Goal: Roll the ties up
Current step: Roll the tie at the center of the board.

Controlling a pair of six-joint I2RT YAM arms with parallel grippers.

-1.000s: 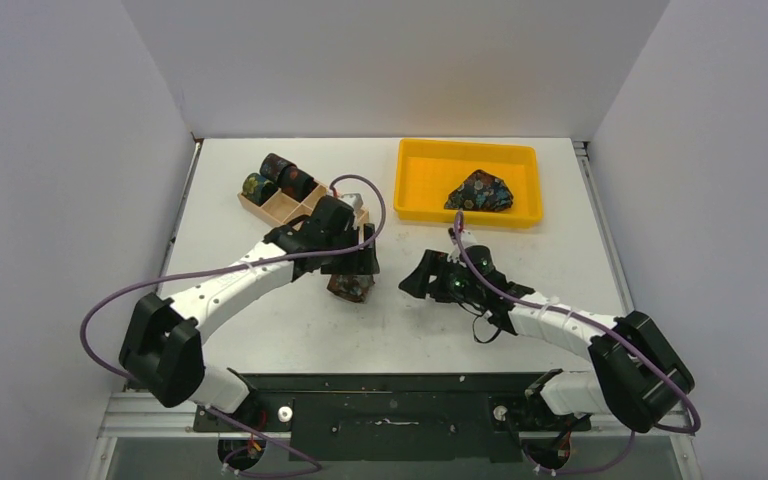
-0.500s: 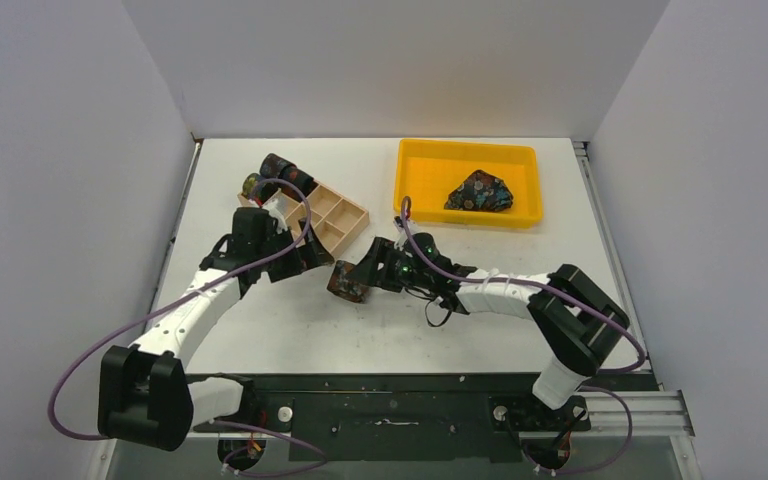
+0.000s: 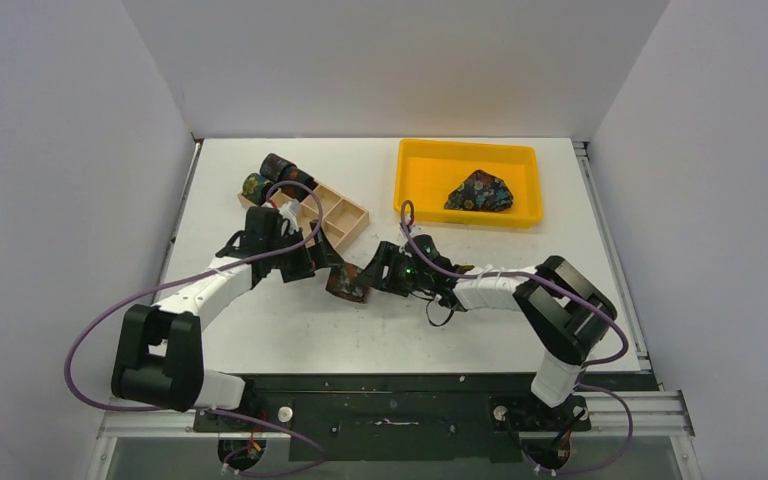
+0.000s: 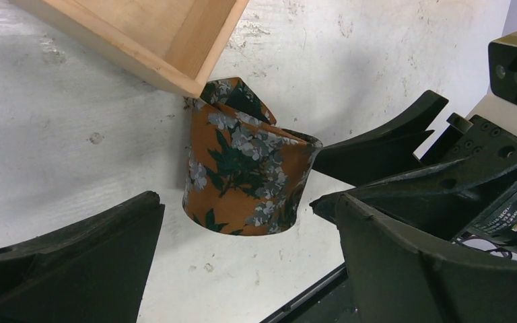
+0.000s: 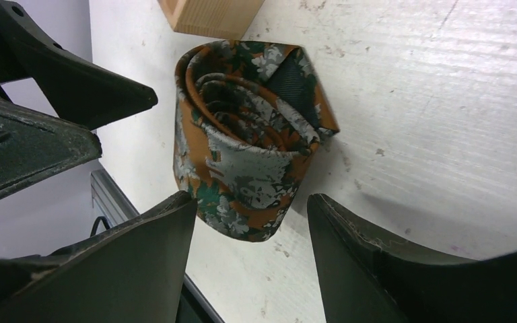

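The rolled tie [image 5: 249, 141] stands on end, axis upright, spiral up: rust-orange with grey-green flowers. The left gripper [image 3: 318, 262] and right gripper [image 3: 373, 273] flank it, fingers apart.

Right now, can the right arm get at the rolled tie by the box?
Probably yes: the right arm has its jaws open, the tie just ahead of them, nothing between.

I see bright, even light from above. The white table [image 3: 290, 330] has only soft shadows beside the arms [image 3: 215, 288]. In my wrist views the tie [image 4: 242, 168] looks sharp, but the dark fingers [image 5: 108, 269] close to the lens look a bit blurry.
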